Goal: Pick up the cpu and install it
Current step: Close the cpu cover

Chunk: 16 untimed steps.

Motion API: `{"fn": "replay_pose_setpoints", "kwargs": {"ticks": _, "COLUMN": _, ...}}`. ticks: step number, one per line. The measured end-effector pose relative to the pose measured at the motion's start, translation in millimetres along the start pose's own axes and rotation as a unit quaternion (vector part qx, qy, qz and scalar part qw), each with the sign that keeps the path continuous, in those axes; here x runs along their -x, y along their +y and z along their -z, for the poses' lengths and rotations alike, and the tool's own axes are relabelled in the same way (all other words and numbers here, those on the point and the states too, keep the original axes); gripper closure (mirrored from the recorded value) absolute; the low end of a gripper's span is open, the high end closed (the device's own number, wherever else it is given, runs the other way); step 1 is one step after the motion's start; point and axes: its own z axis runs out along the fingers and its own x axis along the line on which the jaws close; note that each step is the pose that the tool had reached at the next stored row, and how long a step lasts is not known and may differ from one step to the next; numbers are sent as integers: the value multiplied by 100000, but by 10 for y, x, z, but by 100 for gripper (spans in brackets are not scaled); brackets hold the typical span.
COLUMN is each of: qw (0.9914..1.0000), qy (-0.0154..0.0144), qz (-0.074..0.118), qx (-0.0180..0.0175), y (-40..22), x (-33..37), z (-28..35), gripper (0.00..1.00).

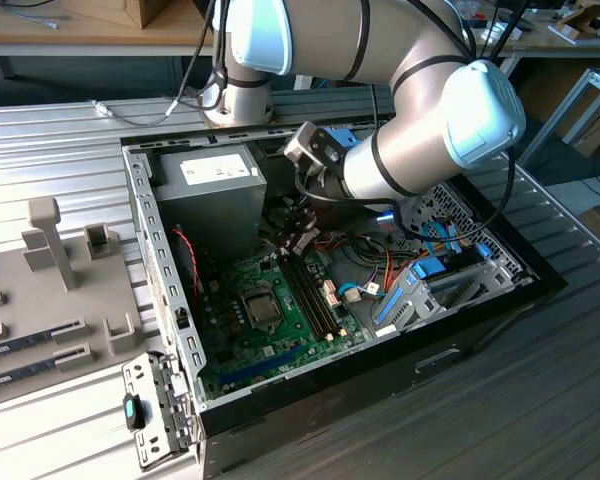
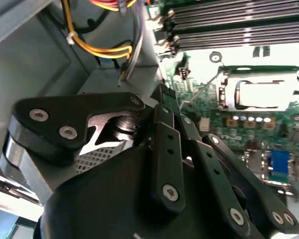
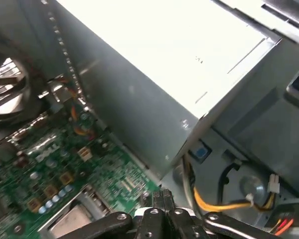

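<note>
The cpu [image 1: 263, 310] is a small silver-grey square lying in the motherboard socket inside the open computer case, with the metal socket frame [image 2: 229, 99] around it. It also appears in both wrist views as the pale cpu [image 2: 263, 94] [image 3: 71, 222]. My gripper [image 1: 293, 243] hangs over the board's far end, near the ends of the memory sticks [image 1: 311, 291] and apart from the cpu. In both wrist views the gripper [image 2: 163, 93] [image 3: 163, 195] has its black fingers pressed together with nothing visible between them.
The grey power supply [image 1: 220, 176] stands close beside the gripper, with yellow and red cables [image 3: 224, 204] next to it. A silver-grey drive cage [image 1: 420, 282] with blue clips takes up part of the case on the exterior view's right. A grey parts holder [image 1: 55, 285] lies outside the case. A fan [image 3: 5, 92] is on the case wall beside the board.
</note>
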Motion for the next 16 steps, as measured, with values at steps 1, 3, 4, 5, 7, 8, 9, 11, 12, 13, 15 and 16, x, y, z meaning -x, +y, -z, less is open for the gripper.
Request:
{"fn": "replay_pose_setpoints", "kwargs": {"ticks": 1, "qw": 100000, "qy": 3, "qz": 8, "qx": -1, "y": 7, "x": 11, "z": -11, "gripper": 89}}
{"fn": "replay_pose_setpoints", "kwargs": {"ticks": 3, "qw": 100000, "qy": 22, "qz": 66, "qx": 11, "y": 8, "x": 19, "z": -30, "gripper": 89}}
{"fn": "replay_pose_setpoints", "kwargs": {"ticks": 4, "qw": 100000, "qy": 66, "qz": 142, "qx": 16, "y": 6, "x": 17, "z": -37, "gripper": 89}}
{"fn": "replay_pose_setpoints", "kwargs": {"ticks": 5, "qw": 100000, "qy": 120, "qz": 225, "qx": 16, "y": 6, "x": 15, "z": -42, "gripper": 89}}
{"fn": "replay_pose_setpoints", "kwargs": {"ticks": 7, "qw": 99998, "qy": 309, "qz": 452, "qx": -28, "y": 5, "x": 10, "z": -53, "gripper": 89}}
{"fn": "replay_pose_setpoints", "kwargs": {"ticks": 8, "qw": 99997, "qy": 534, "qz": 554, "qx": -163, "y": 5, "x": 10, "z": -55, "gripper": 89}}
{"fn": "replay_pose_setpoints", "kwargs": {"ticks": 9, "qw": 99990, "qy": 1103, "qz": 684, "qx": -571, "y": 6, "x": 9, "z": -55, "gripper": 89}}
{"fn": "replay_pose_setpoints", "kwargs": {"ticks": 11, "qw": 99954, "qy": 2421, "qz": 730, "qx": -1663, "y": 9, "x": 5, "z": -57, "gripper": 89}}
{"fn": "replay_pose_setpoints", "kwargs": {"ticks": 12, "qw": 99926, "qy": 3040, "qz": 772, "qx": -2210, "y": 14, "x": 1, "z": -57, "gripper": 89}}
{"fn": "replay_pose_setpoints", "kwargs": {"ticks": 13, "qw": 99920, "qy": 3151, "qz": 888, "qx": -2290, "y": 19, "x": -2, "z": -53, "gripper": 89}}
{"fn": "replay_pose_setpoints", "kwargs": {"ticks": 15, "qw": 99917, "qy": 3212, "qz": 1028, "qx": -2300, "y": 27, "x": -1, "z": -39, "gripper": 89}}
{"fn": "replay_pose_setpoints", "kwargs": {"ticks": 16, "qw": 99916, "qy": 3231, "qz": 1065, "qx": -2297, "y": 32, "x": -1, "z": -30, "gripper": 89}}
